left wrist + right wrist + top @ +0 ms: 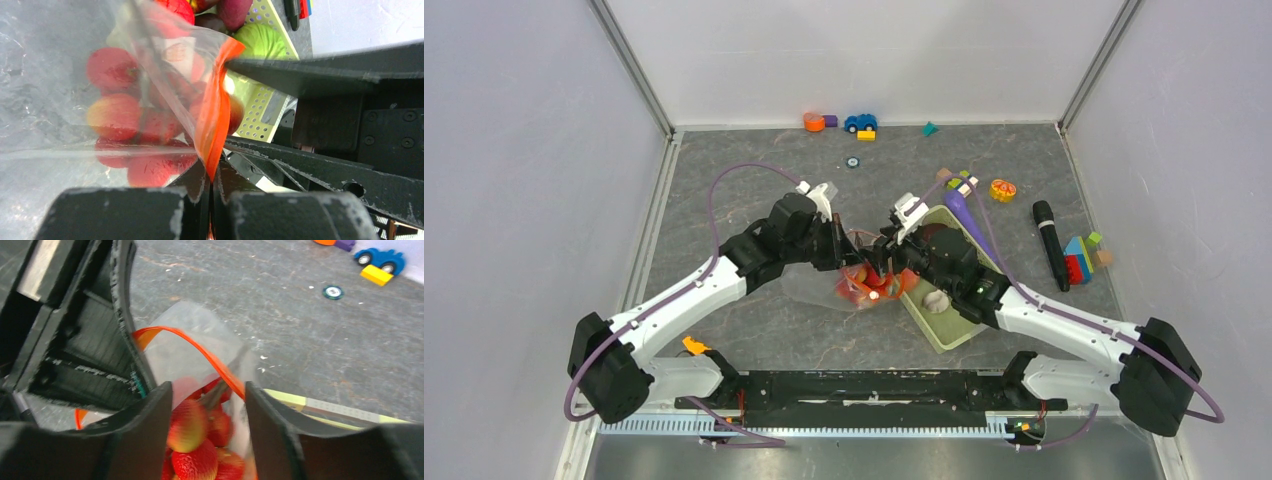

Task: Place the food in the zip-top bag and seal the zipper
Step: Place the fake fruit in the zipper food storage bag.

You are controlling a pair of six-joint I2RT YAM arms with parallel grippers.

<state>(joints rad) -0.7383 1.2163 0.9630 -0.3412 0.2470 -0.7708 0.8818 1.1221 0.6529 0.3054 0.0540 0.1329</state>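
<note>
Two sets of fingers meet over the middle of the desk (754, 330) in the top view. The zip-top bag (809, 285) lies between them, just left of the green basket (954, 335). Red food (872, 285) shows through the clear plastic. My left fingers (839, 248) reach the bag's mouth from the left and my right fingers (884, 266) from the right. A toy car (860, 122) sits by the far wall, well apart from all this.

From the left wrist, my left fingers are clenched on the zipper (215, 110). Its red-orange strip is pinched flat between the tips and rises out of them. Many small apples (115, 115) press against the bag's clear wall on the left. Beyond the strip I see the basket's perforated wall and a green cabbage (260, 42) next to it.

From the right wrist, my right fingers stand released, spread apart on either side of the bag's mouth and gripping nothing. The zipper arcs open between them. Below it a strawberry (195, 465) and more apples rest inside the bag. The basket's pale rim shows just right of the bag.
</note>
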